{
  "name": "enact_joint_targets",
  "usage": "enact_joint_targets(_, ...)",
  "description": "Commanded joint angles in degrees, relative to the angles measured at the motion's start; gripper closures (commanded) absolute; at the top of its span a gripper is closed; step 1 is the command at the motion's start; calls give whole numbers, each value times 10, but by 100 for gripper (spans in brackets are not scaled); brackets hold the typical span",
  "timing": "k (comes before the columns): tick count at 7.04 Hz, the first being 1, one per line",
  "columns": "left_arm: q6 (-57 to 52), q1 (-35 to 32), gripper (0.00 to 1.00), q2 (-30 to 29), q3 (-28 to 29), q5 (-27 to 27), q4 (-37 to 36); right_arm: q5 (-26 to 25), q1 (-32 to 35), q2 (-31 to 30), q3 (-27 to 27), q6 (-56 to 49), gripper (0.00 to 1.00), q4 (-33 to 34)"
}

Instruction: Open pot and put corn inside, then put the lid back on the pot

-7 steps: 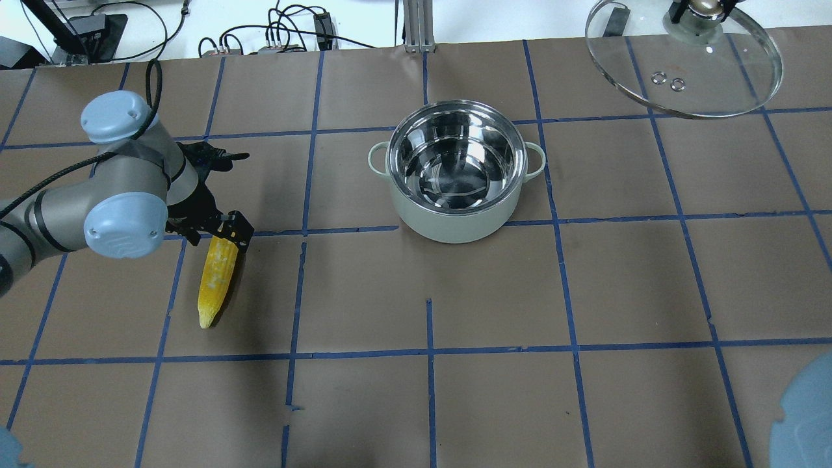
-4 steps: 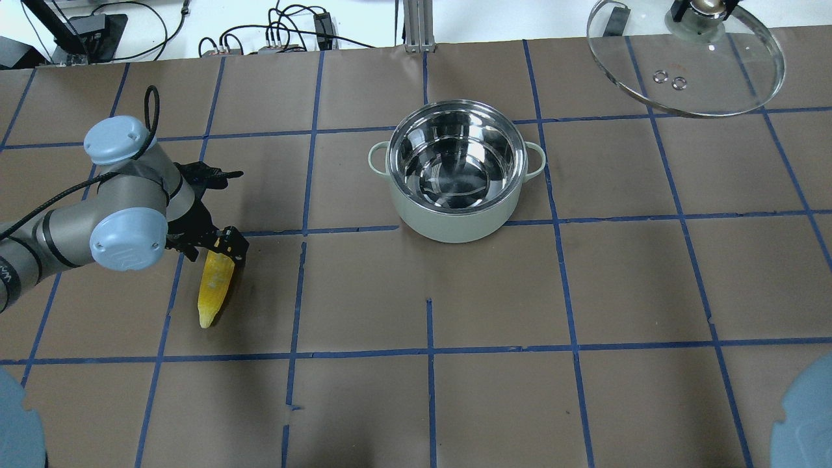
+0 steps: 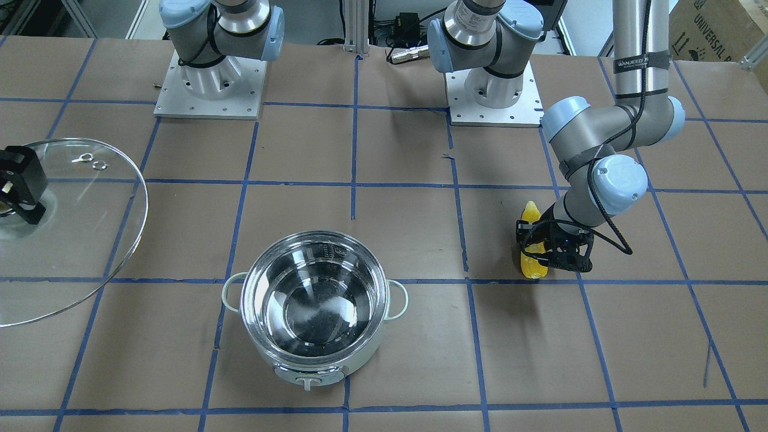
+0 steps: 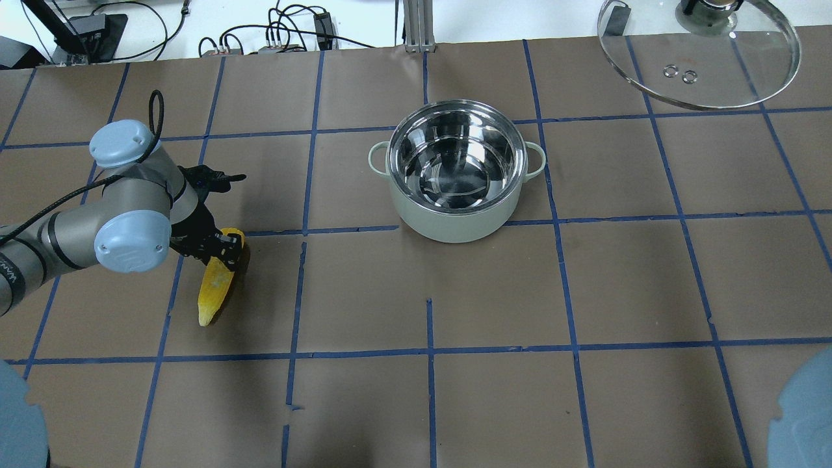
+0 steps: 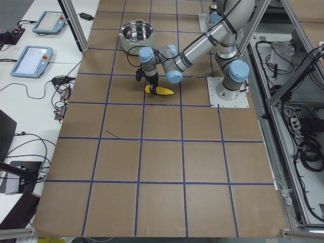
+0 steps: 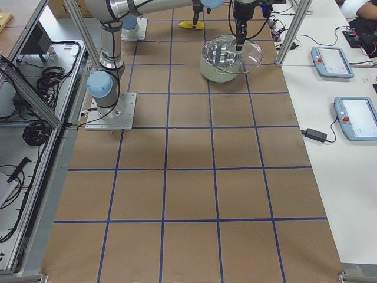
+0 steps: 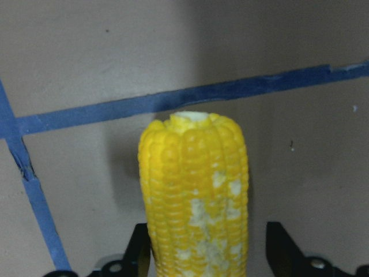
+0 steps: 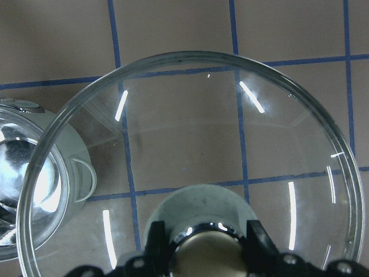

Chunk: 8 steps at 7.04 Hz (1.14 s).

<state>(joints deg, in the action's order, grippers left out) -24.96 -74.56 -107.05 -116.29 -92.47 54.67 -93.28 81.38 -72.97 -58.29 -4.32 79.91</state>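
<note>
Your right gripper [image 8: 204,248] is clamped on the lid [image 4: 715,71], holding it in the air off to one side so the pot [image 4: 455,224] is open for loading. Your left gripper [image 4: 221,250] straddles the corn [image 4: 213,292], which lies on the table [image 4: 585,292] well apart from the pot. A gap shows along one side of the corn, so that hand seems not yet closed.
</note>
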Motion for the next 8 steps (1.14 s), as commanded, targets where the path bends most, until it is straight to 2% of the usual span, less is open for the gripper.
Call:
enact_joint_targets(1, 7, -9, 83, 2, 40, 5, 15, -1, 1, 0, -3, 0, 87, 2)
enact_joint_targets(3, 144, -91, 83, 15, 124, 36, 109, 0, 2, -3, -10, 0, 87, 2)
enact_joint_targets(5, 200, -144, 83, 11, 223, 56, 193, -1, 2, -2, -9, 0, 87, 2)
enact_joint_targets(6, 250, -177, 83, 4, 274, 93, 229, -1, 2, -1, -9, -1, 87, 2)
enact_joint_targets(8, 328, -272, 83, -41, 364, 99, 233, -1, 2, 0, -10, -1, 87, 2)
